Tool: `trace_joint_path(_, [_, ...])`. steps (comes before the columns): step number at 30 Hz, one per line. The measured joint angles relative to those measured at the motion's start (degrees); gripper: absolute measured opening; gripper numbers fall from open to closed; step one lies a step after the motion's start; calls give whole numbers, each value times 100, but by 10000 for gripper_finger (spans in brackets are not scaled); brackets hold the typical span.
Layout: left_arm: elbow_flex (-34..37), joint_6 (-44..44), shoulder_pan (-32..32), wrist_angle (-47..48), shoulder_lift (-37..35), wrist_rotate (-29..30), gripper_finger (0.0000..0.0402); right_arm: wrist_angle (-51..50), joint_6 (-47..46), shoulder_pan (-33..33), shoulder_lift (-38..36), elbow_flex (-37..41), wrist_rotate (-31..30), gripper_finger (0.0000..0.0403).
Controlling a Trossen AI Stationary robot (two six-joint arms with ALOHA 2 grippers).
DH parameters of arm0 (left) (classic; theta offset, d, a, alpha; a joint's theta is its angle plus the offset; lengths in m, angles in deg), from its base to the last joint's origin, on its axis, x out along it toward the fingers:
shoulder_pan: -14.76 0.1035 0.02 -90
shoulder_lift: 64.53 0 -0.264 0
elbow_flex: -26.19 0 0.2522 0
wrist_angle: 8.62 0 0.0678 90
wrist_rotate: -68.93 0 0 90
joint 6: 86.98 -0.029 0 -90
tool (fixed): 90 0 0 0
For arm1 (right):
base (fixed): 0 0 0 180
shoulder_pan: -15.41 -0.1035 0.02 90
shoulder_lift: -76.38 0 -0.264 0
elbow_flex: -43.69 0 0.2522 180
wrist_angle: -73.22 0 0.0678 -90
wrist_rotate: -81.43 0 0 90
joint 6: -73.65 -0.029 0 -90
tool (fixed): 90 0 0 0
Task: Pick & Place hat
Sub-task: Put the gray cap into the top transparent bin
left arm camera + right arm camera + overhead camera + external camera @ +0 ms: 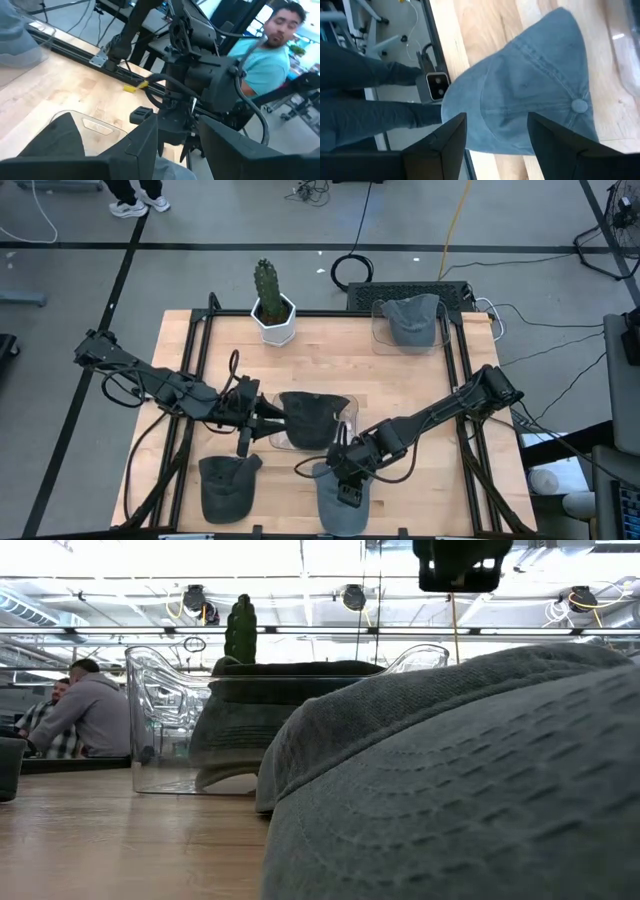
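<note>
Grey-blue cotton cap (pixel 345 500) lies flat on the wooden surface (pixel 420 380) directly beneath the spread right claw (pixel 349 483), brim pointing away; left claw (pixel 262 414) hangs empty near the dark cap (pixel 310 420) beside it.

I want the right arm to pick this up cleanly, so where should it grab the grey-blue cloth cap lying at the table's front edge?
Probably from straight above, pinching the grey-blue cloth cap on its soft crown near the top button. It lies flat on the wooden table, crown up, so the edges give little to get under. The right gripper already hangs open over it.
</note>
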Motion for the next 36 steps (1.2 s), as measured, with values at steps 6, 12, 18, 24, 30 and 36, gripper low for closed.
trace_joint_path(6, [0,-46,0,34,0,-109,152,7,292,-5,-2,140,3,201])
trace_joint_path(12, [0,-324,-8,136,-45,-135,152,103,412,-7,-2,340,8,201])
trace_joint_path(18, [-1,-328,52,123,-82,-89,152,678,506,-108,-2,411,-29,200])
trace_joint_path(24, [-2,-210,50,131,-122,-151,152,992,642,-337,-2,411,-166,186])
trace_joint_path(30, [-2,-166,42,148,-131,-151,152,1318,403,-577,27,406,-315,176])
trace_joint_path(36, [-2,-209,46,285,-131,-153,152,1097,670,-572,382,407,-494,181])
